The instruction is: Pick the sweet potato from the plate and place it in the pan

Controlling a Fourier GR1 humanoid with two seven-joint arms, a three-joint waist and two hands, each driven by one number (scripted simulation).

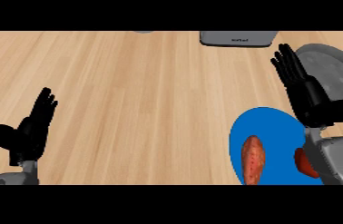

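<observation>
At the left of the worktop [147,91] the left hand [32,128] rests open, fingers up, holding nothing. Further right, the sweet potato [253,159] lies on the blue plate [271,125], not yet picked up. The right hand [309,95], fingers straight and empty, hangs between the plate and what looks like the grey pan [325,60], so grasping, carrying and placing all seem left to do.

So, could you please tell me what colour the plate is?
The plate is solid blue; the head view shows it.

Light wooden bench [147,105] lies open through the middle. Grey boxy appliance [237,38] occupies far edge; right hand [305,89] fronts round grey pan [325,60].
</observation>
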